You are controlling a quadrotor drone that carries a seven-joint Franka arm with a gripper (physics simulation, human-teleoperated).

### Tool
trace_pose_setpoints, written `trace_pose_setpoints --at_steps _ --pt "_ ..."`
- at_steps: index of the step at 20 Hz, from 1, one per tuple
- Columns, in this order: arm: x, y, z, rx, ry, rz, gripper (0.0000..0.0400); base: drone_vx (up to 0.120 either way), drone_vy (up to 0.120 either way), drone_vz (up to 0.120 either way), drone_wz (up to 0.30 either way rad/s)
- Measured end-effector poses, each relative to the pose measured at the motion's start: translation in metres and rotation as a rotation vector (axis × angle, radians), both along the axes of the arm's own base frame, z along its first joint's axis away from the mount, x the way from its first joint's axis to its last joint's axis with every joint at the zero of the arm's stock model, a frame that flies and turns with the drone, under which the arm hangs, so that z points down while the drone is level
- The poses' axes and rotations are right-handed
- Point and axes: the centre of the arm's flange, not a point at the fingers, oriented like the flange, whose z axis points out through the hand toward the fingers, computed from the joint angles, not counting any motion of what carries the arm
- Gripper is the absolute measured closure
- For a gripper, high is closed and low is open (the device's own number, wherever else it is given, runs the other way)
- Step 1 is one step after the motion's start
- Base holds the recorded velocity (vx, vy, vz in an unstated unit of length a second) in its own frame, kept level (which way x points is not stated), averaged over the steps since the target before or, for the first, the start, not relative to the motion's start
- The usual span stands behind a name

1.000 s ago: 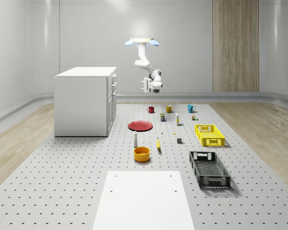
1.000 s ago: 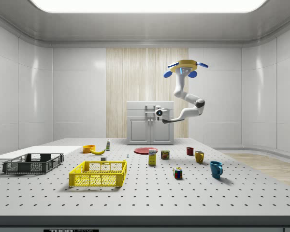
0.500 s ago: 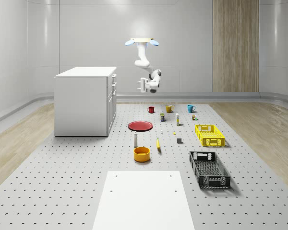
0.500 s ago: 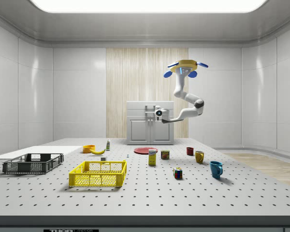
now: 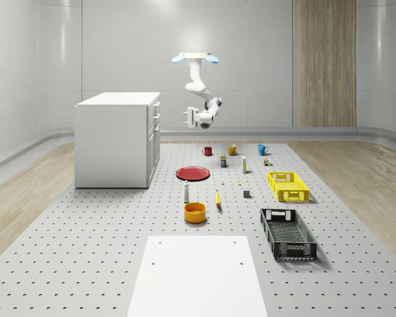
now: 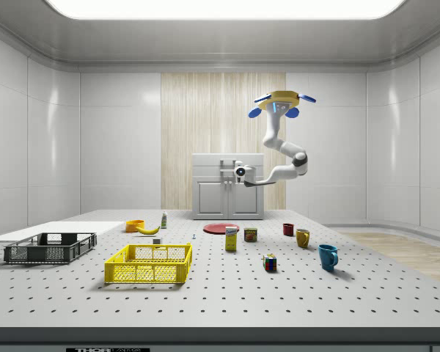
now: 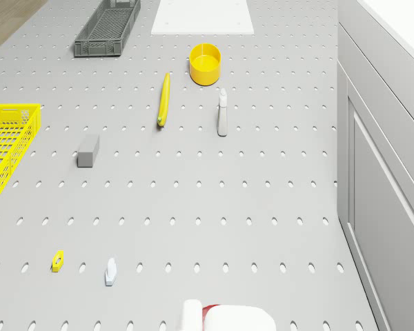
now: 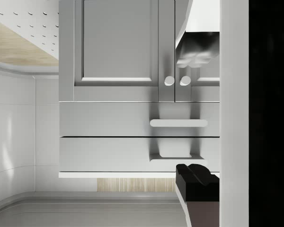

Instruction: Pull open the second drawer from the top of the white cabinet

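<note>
Cabinet (image 5: 117,139) front: pincer (image 5: 188,116) now nearer; drone (image 5: 195,57) hovering unchanged

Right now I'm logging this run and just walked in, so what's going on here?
The drone hovers above the pegboard floor, beside the white cabinet, reaching its arm toward the cabinet front. The gripper points at the drawers, level with them but short of touching. In the wrist view both drawers are shut, and the second drawer's handle is untouched. The red plate and cups sit idle on the floor.
</note>
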Motion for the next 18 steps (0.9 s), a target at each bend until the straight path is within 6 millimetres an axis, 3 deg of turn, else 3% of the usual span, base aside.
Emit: trace_pose_setpoints --at_steps 8,18 --pt "0.001 0.045 0.0 0.0 0.0 0.0 0.01 0.0 0.0 0.0 0.0" --pt "0.03 0.074 0.0 0.001 0.0 0.0 0.01 0.0 0.0 0.0 0.0"
